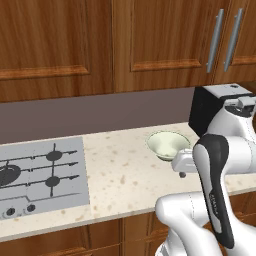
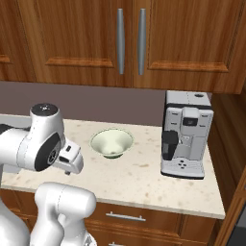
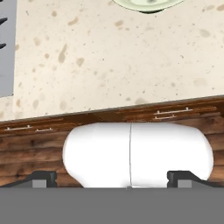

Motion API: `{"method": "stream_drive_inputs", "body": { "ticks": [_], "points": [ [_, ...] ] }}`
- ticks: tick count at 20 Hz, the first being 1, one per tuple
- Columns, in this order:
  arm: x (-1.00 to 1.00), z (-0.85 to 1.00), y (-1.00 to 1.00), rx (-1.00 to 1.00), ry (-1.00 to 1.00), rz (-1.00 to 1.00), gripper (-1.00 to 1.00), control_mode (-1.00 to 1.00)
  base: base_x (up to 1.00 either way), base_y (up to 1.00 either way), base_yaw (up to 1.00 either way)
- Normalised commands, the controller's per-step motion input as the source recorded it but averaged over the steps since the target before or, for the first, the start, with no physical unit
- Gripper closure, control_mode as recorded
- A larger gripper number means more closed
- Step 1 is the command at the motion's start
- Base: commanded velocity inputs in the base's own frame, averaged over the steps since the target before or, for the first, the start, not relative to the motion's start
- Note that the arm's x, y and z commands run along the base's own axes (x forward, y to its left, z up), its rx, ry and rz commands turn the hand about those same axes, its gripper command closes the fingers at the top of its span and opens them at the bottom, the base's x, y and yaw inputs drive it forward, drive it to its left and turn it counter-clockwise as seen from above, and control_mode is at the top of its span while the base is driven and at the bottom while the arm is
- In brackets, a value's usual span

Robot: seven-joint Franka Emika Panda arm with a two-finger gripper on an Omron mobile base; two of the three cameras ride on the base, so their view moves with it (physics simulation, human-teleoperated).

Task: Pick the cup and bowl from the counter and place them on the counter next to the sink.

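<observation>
My rig's cameras look out on a rendered home kitchen.
From my remote seat I see brown wooden wall cabinets (image 2: 129, 38) with metal handles above a beige speckled stone tabletop (image 1: 120, 175), a grey gas stove plate (image 1: 40, 175) at its left, a coffee machine (image 2: 186, 139) at its right, and drawer fronts (image 3: 109, 118) beneath.

One bowl (image 1: 167, 144), one coffee machine (image 2: 186, 140), one stove plate (image 1: 40, 176) and one counter (image 1: 120, 180).

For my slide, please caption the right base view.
Wide pale cream-green bowl on beige speckled counter, left of grey coffee machine.
</observation>
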Motion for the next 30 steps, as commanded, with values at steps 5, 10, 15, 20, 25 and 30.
{"method": "stream_drive_inputs", "body": {
  "ticks": [5, 10, 15, 20, 25, 30],
  "points": [
    [0.81, 0.00, 0.21, 0.00, 0.01, 0.02, -1.00, -1.00, 0.00, 0.00, 0.00],
    [0.79, 0.00, -0.03, -0.03, 0.14, -0.01, -1.00, -1.00, 0.00, 0.00, 0.00],
    [0.67, 0.00, -0.47, 0.00, 0.23, -0.12, -1.00, -1.00, 0.00, 0.00, 0.00],
    [0.83, -0.07, -0.37, 0.00, 0.20, -0.07, -1.00, -1.00, 0.00, 0.00, 0.00],
    [0.57, -0.48, -0.33, 0.00, 0.13, -0.03, -1.00, -1.00, 0.00, 0.00, 0.00],
    [0.21, -0.50, -0.26, 0.00, 0.02, 0.00, -1.00, -1.00, 0.00, 0.00, 0.00]
  ]
}}
